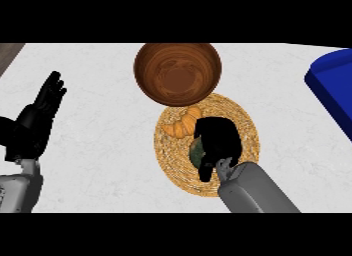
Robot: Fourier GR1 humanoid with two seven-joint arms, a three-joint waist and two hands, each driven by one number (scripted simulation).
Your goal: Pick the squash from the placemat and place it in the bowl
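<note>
While the right robot hand [219,142] covers the squash [197,150] on the placemat [242,117], fingers curled down over it, only a dark green sliver shows at its left edge. A croissant [183,124] lies just beside, toward the bowl [177,72]. Best to close fully round the squash, lift straight up clear of the croissant, then carry forward. The left robot hand [31,122] rests released at the left, above the bench [98,150].
</note>
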